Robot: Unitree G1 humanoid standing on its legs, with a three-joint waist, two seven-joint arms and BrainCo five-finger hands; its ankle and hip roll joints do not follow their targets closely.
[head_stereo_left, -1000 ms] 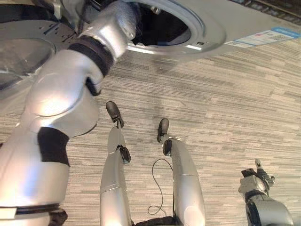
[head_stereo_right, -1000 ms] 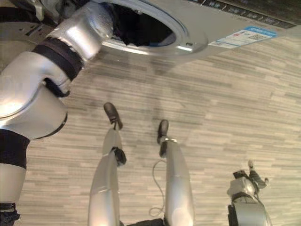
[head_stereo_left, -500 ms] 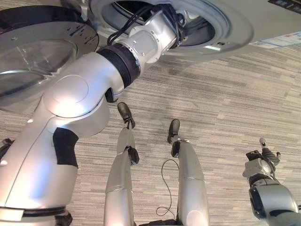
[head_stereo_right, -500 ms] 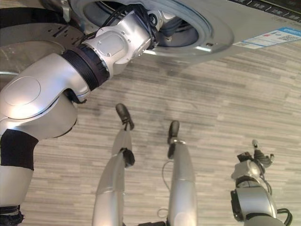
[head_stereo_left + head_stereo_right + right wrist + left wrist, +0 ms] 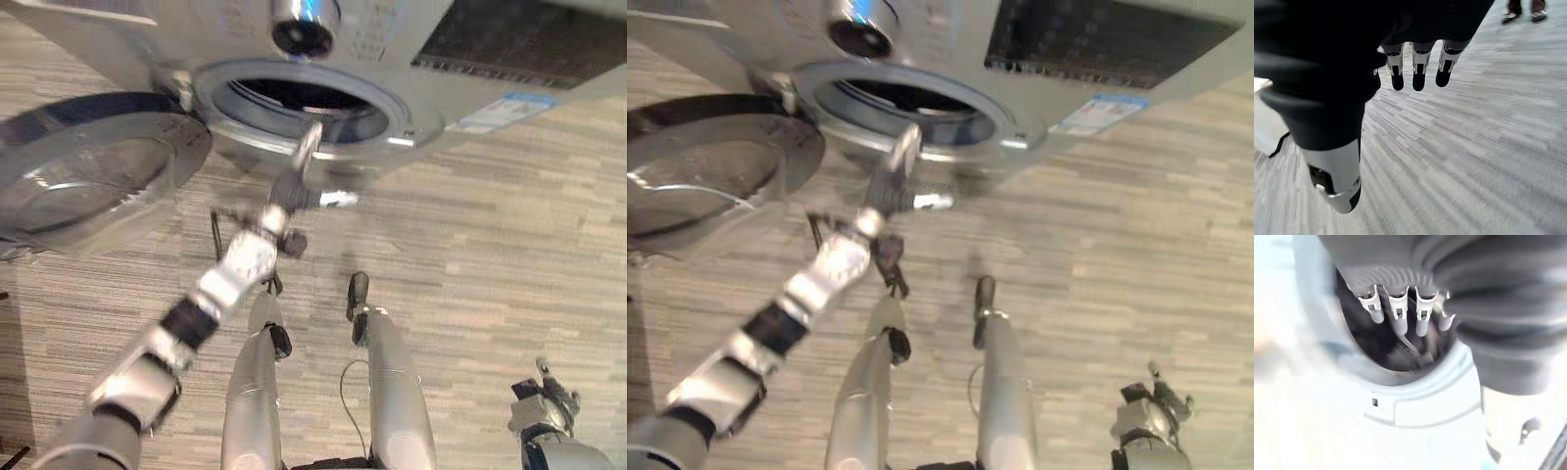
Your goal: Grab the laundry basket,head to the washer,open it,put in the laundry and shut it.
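Washer door (image 5: pixel 93 181) hangs swung wide at the left, hinged beside the drum opening (image 5: pixel 304 103); rigid and glassy, it should swing lightly if pushed at its outer rim. Left hand (image 5: pixel 299 186), fingers straight and empty, hovers before the opening. Right hand (image 5: pixel 549 392) hangs relaxed, far right.

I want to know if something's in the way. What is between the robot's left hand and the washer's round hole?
Nothing. In the left eye view the left hand hangs just before the washer's opening, fingers straight, holding nothing. The door stands open, off to the side.
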